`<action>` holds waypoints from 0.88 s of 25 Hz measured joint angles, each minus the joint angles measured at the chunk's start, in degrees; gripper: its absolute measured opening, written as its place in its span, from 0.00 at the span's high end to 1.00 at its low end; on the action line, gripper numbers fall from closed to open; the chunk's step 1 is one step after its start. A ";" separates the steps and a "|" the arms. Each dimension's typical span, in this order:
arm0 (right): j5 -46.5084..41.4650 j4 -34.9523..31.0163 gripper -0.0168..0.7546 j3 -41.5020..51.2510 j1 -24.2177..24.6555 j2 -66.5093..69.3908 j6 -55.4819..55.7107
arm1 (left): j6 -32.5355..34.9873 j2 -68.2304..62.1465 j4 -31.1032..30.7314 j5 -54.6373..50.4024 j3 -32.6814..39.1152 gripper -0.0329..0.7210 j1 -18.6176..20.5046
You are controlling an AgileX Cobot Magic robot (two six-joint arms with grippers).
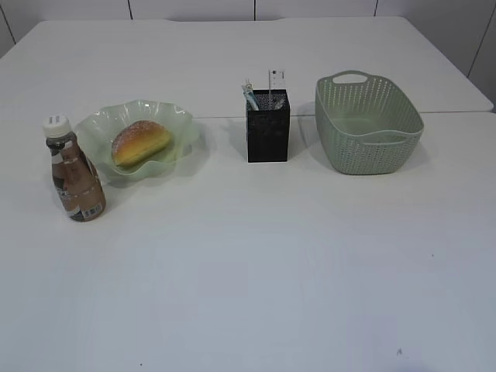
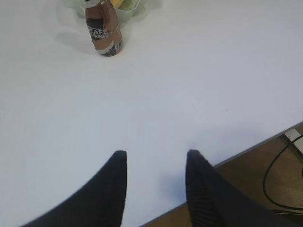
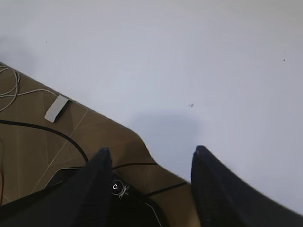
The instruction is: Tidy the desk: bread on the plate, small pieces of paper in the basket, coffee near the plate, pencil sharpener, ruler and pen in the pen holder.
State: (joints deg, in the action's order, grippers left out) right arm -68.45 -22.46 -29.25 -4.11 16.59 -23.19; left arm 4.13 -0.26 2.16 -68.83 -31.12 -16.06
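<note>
A sugar-dusted golden bun (image 1: 140, 142) lies in the ruffled pale green glass plate (image 1: 93, 128) at ten o'clock on the white desk (image 1: 256, 263), the brown coffee bottle (image 1: 74, 170) touching the plate's rim at seven o'clock. The black mesh pen holder (image 1: 267, 128) holds a clear ruler (image 1: 277, 80) and pen (image 1: 249, 95); the sage-green woven basket (image 1: 369, 124) stands at its three o'clock. Left gripper (image 2: 156, 158) and right gripper (image 3: 152, 153) hang empty, jaws apart, over the desk's near edge.

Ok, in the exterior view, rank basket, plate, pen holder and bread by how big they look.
1. Plate and basket: alike in spread, so no ranking between them.
2. Pen holder.
3. Bread, though close to the pen holder.
</note>
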 joint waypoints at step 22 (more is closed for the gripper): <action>2.01 5.95 0.43 0.58 0.00 -5.13 2.05 | 0.09 0.00 0.91 4.48 1.84 0.36 0.00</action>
State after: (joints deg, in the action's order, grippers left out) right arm -66.43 -16.51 -28.67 -4.11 11.46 -21.13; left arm 4.22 -0.26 3.07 -64.35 -29.28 -16.06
